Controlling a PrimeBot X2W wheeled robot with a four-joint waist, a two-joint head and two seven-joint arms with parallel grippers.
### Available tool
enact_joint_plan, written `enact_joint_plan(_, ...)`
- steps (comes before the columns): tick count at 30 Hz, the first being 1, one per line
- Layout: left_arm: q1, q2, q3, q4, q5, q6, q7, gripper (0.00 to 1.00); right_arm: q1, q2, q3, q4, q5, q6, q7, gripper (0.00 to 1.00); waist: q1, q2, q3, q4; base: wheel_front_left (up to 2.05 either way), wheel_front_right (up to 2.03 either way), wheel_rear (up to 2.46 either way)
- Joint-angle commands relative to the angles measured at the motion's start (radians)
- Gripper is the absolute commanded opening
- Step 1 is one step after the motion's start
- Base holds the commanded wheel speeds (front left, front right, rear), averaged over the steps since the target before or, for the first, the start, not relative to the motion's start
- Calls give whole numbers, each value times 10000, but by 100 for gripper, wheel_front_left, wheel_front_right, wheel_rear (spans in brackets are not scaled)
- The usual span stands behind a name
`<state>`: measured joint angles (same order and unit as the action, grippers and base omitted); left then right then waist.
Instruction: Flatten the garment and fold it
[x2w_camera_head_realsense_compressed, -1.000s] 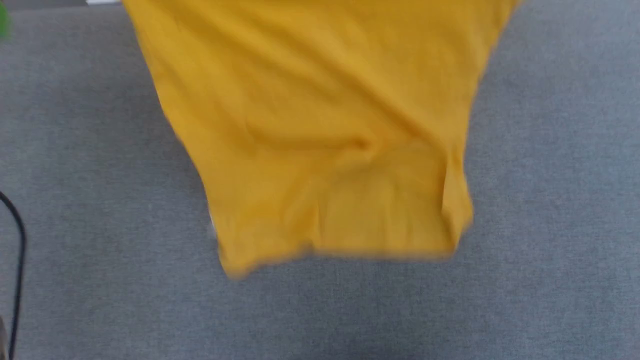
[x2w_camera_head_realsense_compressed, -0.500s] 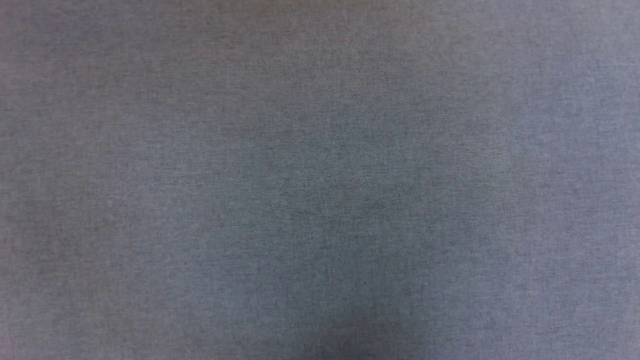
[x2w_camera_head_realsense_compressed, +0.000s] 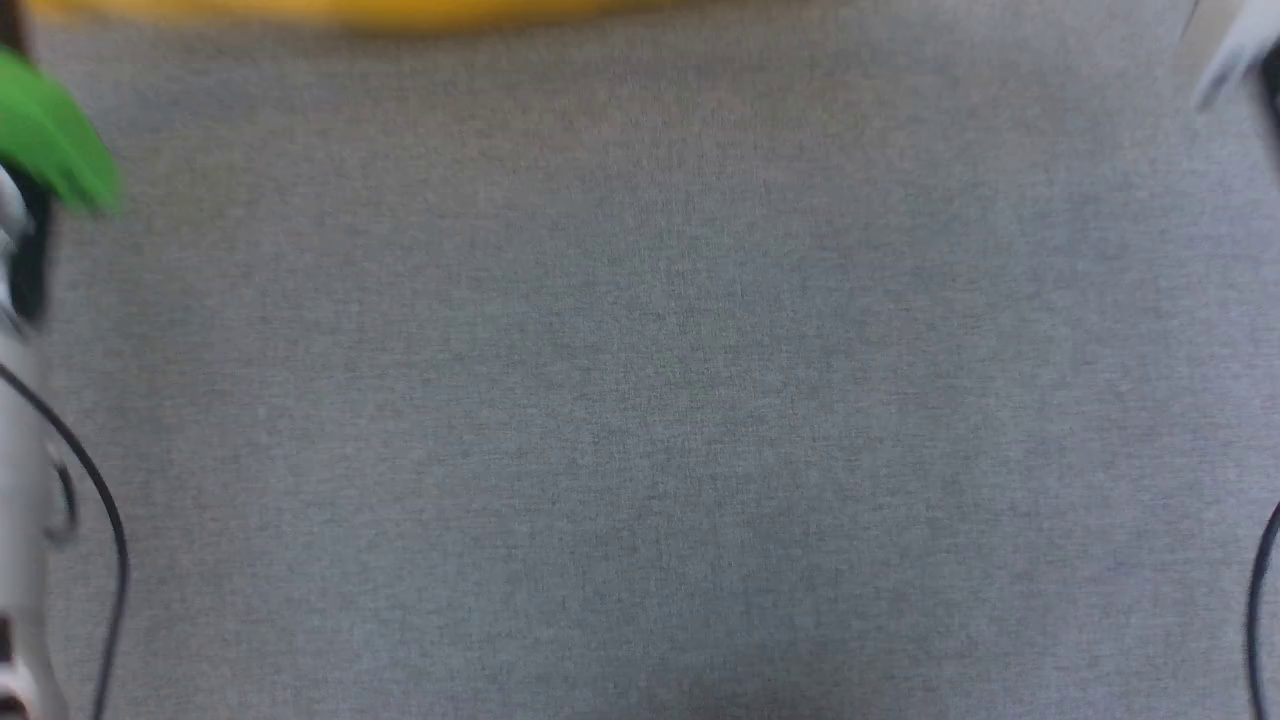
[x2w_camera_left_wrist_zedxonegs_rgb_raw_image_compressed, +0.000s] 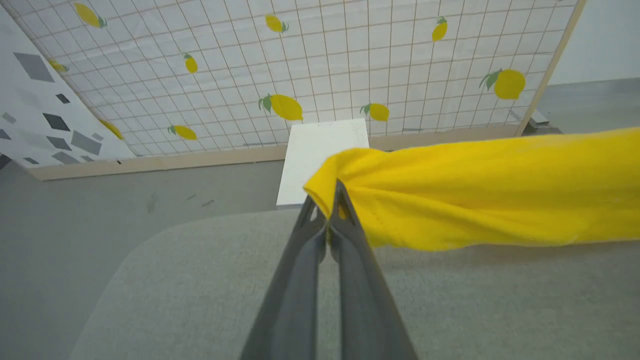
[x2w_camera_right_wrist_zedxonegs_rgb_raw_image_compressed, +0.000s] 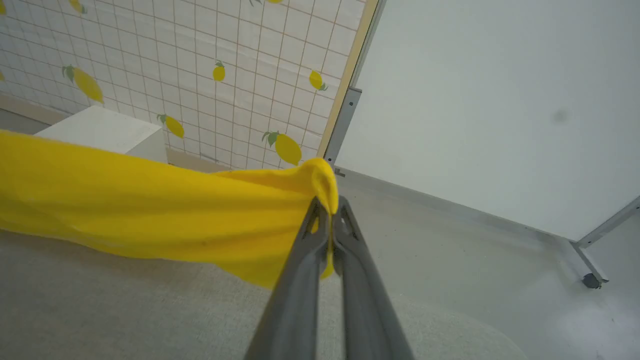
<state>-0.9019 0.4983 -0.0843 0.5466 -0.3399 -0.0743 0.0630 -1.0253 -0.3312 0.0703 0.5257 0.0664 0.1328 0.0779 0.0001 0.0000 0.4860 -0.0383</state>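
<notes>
The garment (x2w_camera_left_wrist_zedxonegs_rgb_raw_image_compressed: 475, 190) is a plain yellow cloth stretched in a band between my two grippers, above the grey table. My left gripper (x2w_camera_left_wrist_zedxonegs_rgb_raw_image_compressed: 330, 200) is shut on one bunched corner, and the cloth runs off to the right in the left wrist view. My right gripper (x2w_camera_right_wrist_zedxonegs_rgb_raw_image_compressed: 330, 212) is shut on the other corner of the garment (x2w_camera_right_wrist_zedxonegs_rgb_raw_image_compressed: 150, 210), which runs off to the left there. In the head view the garment (x2w_camera_head_realsense_compressed: 350, 10) is a blurred yellow strip along the top edge. No print shows on the cloth.
The grey fabric table top (x2w_camera_head_realsense_compressed: 640, 400) spreads out below the cloth. A white box (x2w_camera_left_wrist_zedxonegs_rgb_raw_image_compressed: 320, 155) stands past the table's far edge, before a lemon-printed grid screen (x2w_camera_left_wrist_zedxonegs_rgb_raw_image_compressed: 300, 60). A pale forearm with a black cable (x2w_camera_head_realsense_compressed: 15, 500) and a green patch (x2w_camera_head_realsense_compressed: 50, 140) sit at the left edge.
A second ago the garment hung across the upper middle of the head view, then only table showed. Now just a yellow strip is at the top. The picture has shifted, with arm parts at the sides.
</notes>
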Motion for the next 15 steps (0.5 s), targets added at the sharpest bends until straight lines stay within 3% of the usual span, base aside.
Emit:
enact_joint_plan(1,557,-45,2,31,-179,-58,93,0,591,-53,34,-51,300,-21,-81,0,-1,0,-675,46,0,0,0)
enact_joint_plan(9,4508,-667,82,-542,-1838,-356,1508,0,4807,7,-398,-1348,1525,-21,677,0,-1,0,-2216,114,0,0,0)
enact_joint_plan(15,7257,-1186,354,-2113,-2742,101,2360,0,7751,544,-1470,-3128,1597,-21,1959,0,-1,0,-3012,193,0,0,0)
